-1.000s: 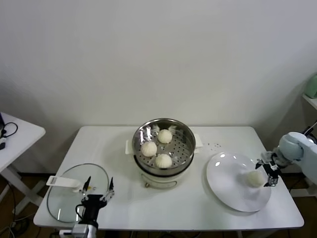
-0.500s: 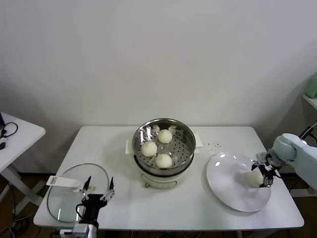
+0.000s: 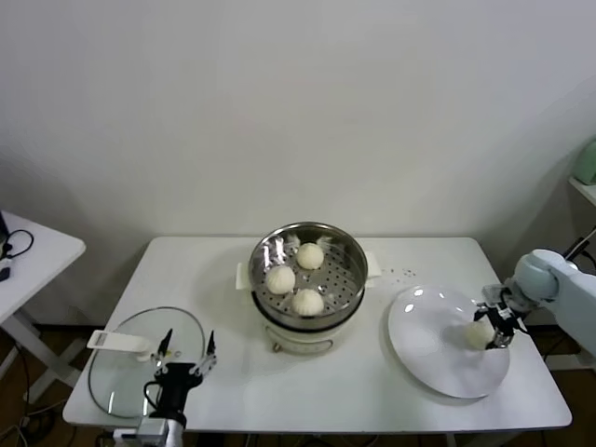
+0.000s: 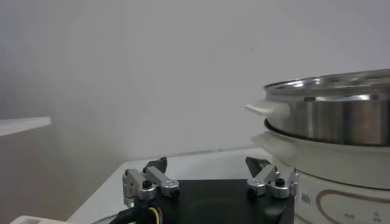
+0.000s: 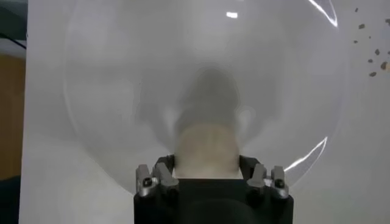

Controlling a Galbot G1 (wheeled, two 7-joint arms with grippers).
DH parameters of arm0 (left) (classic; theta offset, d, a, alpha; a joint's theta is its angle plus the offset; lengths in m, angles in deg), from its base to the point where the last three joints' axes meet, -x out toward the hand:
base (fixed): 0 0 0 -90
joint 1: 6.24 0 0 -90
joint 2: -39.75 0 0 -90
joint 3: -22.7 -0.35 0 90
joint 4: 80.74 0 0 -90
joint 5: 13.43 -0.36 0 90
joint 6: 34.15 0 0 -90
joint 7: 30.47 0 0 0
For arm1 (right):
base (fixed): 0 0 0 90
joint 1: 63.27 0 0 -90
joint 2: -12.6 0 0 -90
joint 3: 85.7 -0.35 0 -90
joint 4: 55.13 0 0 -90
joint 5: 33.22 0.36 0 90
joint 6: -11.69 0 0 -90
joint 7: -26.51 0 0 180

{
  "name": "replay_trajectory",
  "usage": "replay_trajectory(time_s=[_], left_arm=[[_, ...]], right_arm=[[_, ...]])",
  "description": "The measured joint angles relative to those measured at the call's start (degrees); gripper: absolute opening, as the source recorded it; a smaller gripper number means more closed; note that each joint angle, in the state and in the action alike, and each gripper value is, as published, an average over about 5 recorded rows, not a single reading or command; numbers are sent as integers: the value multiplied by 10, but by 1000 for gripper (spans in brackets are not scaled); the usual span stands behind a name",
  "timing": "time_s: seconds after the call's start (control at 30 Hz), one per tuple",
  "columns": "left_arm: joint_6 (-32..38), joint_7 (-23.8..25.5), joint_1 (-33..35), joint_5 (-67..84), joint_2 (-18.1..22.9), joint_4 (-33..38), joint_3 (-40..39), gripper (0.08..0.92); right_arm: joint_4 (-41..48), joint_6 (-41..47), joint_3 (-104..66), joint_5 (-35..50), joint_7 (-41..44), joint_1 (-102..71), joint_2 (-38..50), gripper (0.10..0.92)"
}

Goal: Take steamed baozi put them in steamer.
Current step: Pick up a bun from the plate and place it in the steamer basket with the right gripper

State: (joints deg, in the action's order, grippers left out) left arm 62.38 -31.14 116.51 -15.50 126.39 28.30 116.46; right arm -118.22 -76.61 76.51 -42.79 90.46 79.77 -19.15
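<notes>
Soft cream dough, light and easily dented: the last baozi (image 3: 480,334) sits on the white plate (image 3: 428,358) at the right, so grip it gently across its widest sides. Right gripper (image 3: 494,328) now pinches it, where a second ago the fingers straddled it spread wide. Three baozi (image 3: 280,278) lie in the steamer (image 3: 307,244). Left gripper (image 3: 185,357) waits spread, near left.

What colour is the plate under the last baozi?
White and glossy; the plate shows best in the head view, under the baozi.
</notes>
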Motion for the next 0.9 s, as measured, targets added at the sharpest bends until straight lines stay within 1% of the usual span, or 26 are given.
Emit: replay_trajectory(time_s=[0.13, 0.3, 0.57, 0.9], left_arm=[[0, 0, 0, 0, 0, 0, -2, 823], [0, 0, 1, 0, 1, 0, -8, 823], [0, 1, -1, 0, 1, 8, -13, 823], [0, 1, 0, 0, 0, 20, -22, 823]], right_arm=[[0, 13, 23, 35, -6, 22, 4, 696], [-3, 37, 85, 109, -14, 88, 0, 696], [-6, 80, 242, 273, -26, 263, -32, 696], [-11, 107, 435, 471, -30, 471, -123, 696]])
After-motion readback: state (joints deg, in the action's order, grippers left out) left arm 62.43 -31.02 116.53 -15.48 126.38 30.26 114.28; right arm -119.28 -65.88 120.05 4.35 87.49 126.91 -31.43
